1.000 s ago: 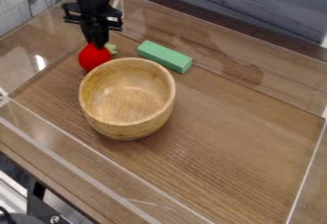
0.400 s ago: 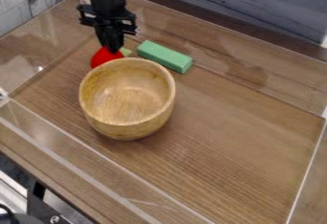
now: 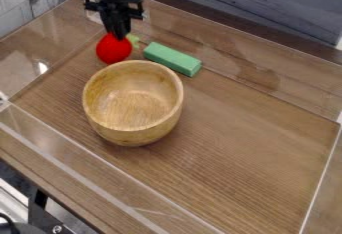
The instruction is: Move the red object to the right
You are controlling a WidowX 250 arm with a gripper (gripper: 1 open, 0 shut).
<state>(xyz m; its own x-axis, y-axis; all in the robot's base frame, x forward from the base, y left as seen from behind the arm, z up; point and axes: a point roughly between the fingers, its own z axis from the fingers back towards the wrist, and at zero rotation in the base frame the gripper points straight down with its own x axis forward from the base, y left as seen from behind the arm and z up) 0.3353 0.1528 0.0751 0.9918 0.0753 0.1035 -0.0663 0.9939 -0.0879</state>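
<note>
Red object (image 3: 112, 48) hanging from gripper (image 3: 119, 35), apparently leafy top upward

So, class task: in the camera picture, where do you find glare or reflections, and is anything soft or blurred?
Camera view: pale glare streaks on the clear walls around the wooden table; no clear highlight on the red object, shut in the gripper; the whole picture is low in detail, and the bowl and green block have soft edges.

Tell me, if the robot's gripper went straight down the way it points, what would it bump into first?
The gripper points down and is shut on the red object, so that toy is already at its tips. Below that, it would probably meet the wooden table, just beside the wooden bowl.
</note>
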